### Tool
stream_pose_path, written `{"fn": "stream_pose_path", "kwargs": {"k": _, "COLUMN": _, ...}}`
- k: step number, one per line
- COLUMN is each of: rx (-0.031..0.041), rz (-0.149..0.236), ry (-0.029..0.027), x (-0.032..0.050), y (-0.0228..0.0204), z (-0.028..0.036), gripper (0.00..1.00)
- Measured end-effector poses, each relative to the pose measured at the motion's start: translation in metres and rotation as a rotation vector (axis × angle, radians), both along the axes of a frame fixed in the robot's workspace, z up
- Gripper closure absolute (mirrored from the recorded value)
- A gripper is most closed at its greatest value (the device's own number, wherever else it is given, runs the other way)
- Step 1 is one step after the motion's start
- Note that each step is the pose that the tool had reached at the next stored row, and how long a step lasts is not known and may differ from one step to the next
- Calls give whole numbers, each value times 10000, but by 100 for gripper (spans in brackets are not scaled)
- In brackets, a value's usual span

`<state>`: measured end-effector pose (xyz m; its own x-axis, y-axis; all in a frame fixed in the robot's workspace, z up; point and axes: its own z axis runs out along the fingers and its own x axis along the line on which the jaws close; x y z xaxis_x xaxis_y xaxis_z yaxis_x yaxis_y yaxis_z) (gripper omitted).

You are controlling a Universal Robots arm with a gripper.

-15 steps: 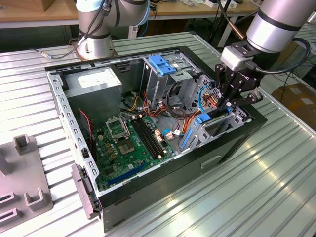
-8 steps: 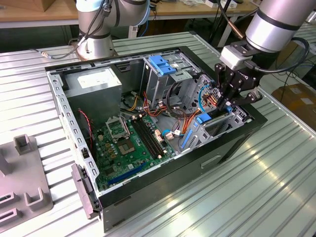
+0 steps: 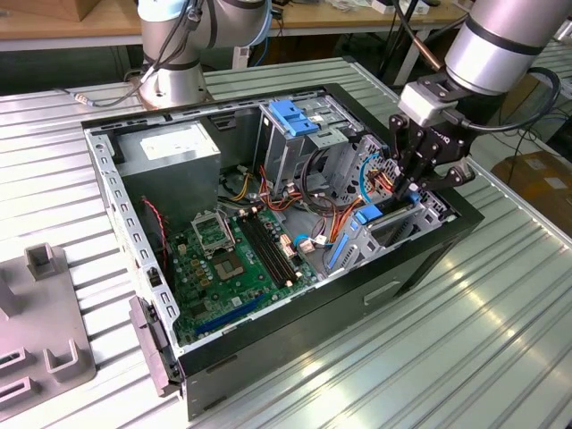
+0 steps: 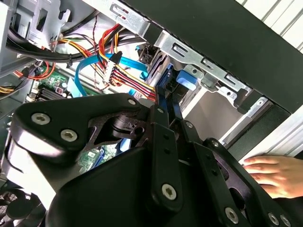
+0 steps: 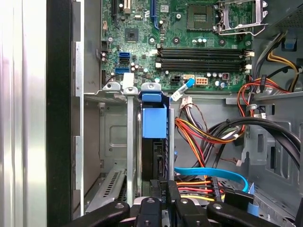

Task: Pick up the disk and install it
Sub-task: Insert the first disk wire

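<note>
**Disk standing in the drive bay, gripper at its edge**

I see the gripper [image 3: 418, 179] low over the corner of the open computer case [image 3: 268, 357] at the exterior view's right. The disk [image 5: 154, 142] stands on its edge in the grey metal drive cage [image 5: 128, 142], with its blue carrier rail [image 5: 154, 122] towards the motherboard [image 5: 180, 42]. In the first wrist view the two fingers [image 5: 163, 196] are drawn close together around the near edge of the disk; I judge they grip it, though the contact itself is partly hidden.

I expect the disk to be stiff, rather heavy and sensitive to shocks. The metal sides are smooth, so the narrow edges by the rail are the best hold, not the label face. Coloured power cables [image 5: 203, 137] and a blue data cable [image 5: 213, 172] lie just beside. A person's hand [image 4: 274, 175] rests on the table outside the case.
</note>
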<state>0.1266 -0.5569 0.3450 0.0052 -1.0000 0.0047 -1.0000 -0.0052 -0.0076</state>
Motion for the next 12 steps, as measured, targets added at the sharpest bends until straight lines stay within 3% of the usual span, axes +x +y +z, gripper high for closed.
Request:
{"fn": "stream_pose_path", "kwargs": {"k": 8, "rx": 11, "rz": -2, "ry": 5, "x": -1, "y": -3, "z": -79, "gripper": 82}}
{"fn": "stream_pose_path", "kwargs": {"k": 12, "rx": 14, "rz": -1, "ry": 5, "x": 0, "y": -2, "z": -82, "gripper": 82}}
